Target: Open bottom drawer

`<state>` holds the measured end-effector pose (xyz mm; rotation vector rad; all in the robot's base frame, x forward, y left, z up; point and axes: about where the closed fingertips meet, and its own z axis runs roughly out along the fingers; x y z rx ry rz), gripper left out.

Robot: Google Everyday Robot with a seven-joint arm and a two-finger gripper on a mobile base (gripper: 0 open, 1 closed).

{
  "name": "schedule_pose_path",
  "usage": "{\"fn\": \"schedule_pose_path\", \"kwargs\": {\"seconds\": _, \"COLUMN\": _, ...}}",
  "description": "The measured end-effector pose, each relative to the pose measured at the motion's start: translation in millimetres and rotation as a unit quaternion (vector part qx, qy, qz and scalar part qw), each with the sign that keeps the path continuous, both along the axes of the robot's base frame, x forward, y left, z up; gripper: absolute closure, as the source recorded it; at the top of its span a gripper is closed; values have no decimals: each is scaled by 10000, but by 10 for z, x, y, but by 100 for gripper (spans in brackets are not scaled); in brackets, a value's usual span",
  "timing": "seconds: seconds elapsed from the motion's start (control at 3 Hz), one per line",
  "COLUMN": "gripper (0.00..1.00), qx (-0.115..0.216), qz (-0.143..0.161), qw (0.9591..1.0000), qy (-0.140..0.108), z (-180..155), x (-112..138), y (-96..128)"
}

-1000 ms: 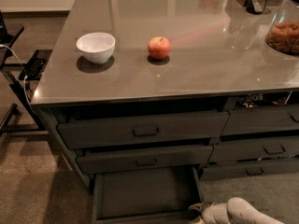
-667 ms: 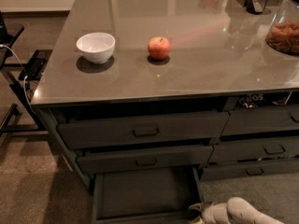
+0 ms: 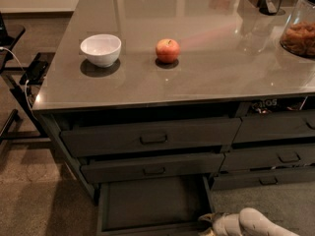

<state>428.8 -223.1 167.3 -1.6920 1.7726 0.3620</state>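
Observation:
The bottom drawer (image 3: 150,203) of the left stack stands pulled out toward me, its flat dark tray bare; its front lies at the frame's lower edge and the handle is out of sight. My gripper (image 3: 209,219), on a pale arm coming in from the lower right, sits at the drawer's front right corner, close to the floor. Above the open drawer, two taller dark grey drawers (image 3: 152,137) with small loop handles sit slightly ajar.
On the grey countertop (image 3: 206,77) rest a white bowl (image 3: 101,48), a red apple (image 3: 168,50) and, at the right edge, a glass jar of snacks (image 3: 299,33). A second drawer stack (image 3: 275,154) fills the right. Black furniture (image 3: 19,82) stands at left.

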Motion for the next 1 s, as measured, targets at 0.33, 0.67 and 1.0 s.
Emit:
{"fn": "schedule_pose_path", "kwargs": {"seconds": 0.33, "gripper": 11, "qx": 0, "qz": 0, "qw": 10000, "qy": 0, "z": 0, "x": 0, "y": 0}}
{"fn": "schedule_pose_path", "kwargs": {"seconds": 0.67, "gripper": 0, "qx": 1, "qz": 0, "qw": 10000, "qy": 0, "z": 0, "x": 0, "y": 1}}
{"fn": "schedule_pose_path", "kwargs": {"seconds": 1.0, "gripper": 0, "qx": 1, "qz": 0, "qw": 10000, "qy": 0, "z": 0, "x": 0, "y": 1}}
